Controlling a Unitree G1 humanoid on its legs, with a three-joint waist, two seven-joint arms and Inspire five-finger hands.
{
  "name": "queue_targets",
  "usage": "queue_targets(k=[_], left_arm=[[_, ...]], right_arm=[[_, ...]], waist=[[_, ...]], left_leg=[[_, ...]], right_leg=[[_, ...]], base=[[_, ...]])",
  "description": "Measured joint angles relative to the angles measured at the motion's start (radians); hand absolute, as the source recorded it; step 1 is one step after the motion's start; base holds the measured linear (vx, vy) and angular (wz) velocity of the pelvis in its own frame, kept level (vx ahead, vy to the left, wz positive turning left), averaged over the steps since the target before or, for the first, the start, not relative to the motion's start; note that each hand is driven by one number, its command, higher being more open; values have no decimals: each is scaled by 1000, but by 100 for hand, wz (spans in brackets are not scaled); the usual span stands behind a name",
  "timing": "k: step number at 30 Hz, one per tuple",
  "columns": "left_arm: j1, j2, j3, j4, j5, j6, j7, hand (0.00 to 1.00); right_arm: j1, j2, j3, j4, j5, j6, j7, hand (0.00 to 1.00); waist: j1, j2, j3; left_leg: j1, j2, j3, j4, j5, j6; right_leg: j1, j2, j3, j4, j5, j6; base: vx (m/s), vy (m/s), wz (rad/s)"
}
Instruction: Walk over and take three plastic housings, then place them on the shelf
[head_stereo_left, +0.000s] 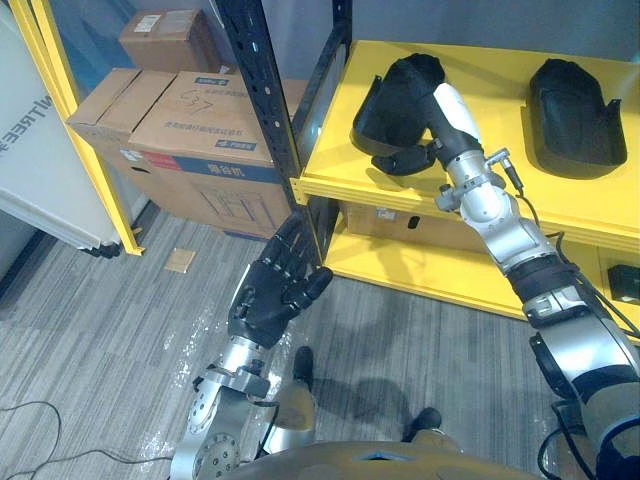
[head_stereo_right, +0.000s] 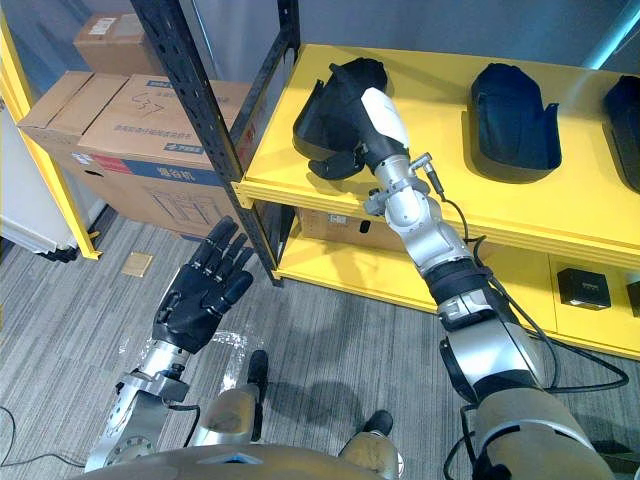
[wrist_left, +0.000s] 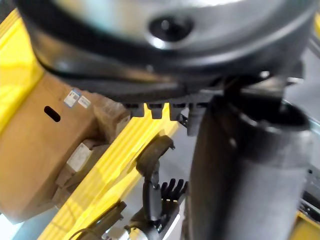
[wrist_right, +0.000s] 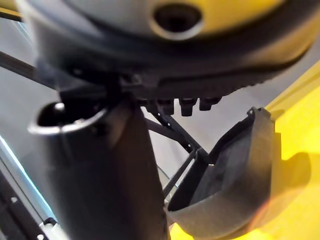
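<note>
**Right hand on a housing at the yellow shelf**

Left eye view: the right hand (head_stereo_left: 412, 152) reaches onto the top board of the yellow shelf (head_stereo_left: 370, 192). It is open at the left housing (head_stereo_left: 400, 95), a black plastic shell standing tilted near the board's left end. The dark fingers reach out straight over the shell and the dark thumb is by its lower rim. A middle housing (head_stereo_left: 575, 115) lies further right on the same board, well apart from that hand. The left hand (head_stereo_left: 272, 292) hovers over the grey floor (head_stereo_left: 100, 340) just beside the black post (head_stereo_left: 262, 100). Its palm is turned towards the shelf, its fingers are straight and spread, and it holds nothing. Cardboard boxes (head_stereo_left: 190, 135) are stacked behind the post.

Right eye view: the thumb and fingers are spread open at the left housing here too. A third housing (head_stereo_right: 625, 120) shows at the picture's right edge, on the same top board. A small black box (head_stereo_right: 585, 288) sits on the lower board.

Left wrist view: past the left hand's dark bulk there is a cardboard box and a yellow shelf edge running beside it.

Right wrist view: the left housing's hollow inside shows close past the fingertips, with the yellow board behind it (whether its lower rim rests on the board cannot be told from here).
</note>
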Motion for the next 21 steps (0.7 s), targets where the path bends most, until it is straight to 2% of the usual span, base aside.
queue_targets(k=[10,21], left_arm=[[-3,6,-5,0,1,0,-11,100],[-11,33,-34,14,1,-2,-11,100]], right_arm=[[-37,-1,41,106,-41,10,-28,100],[-98,-1,73,210,-120,53,-134,100]], waist=[[1,2,1],[10,2,2]], left_leg=[[-13,1,-12,0,-3,5],[-16,2,-13,-1,-1,6]], right_leg=[[-4,0,-14,5,-3,-2],[-4,0,-15,4,-2,-1]], base=[[-16,-11,3],[-2,-2,0]])
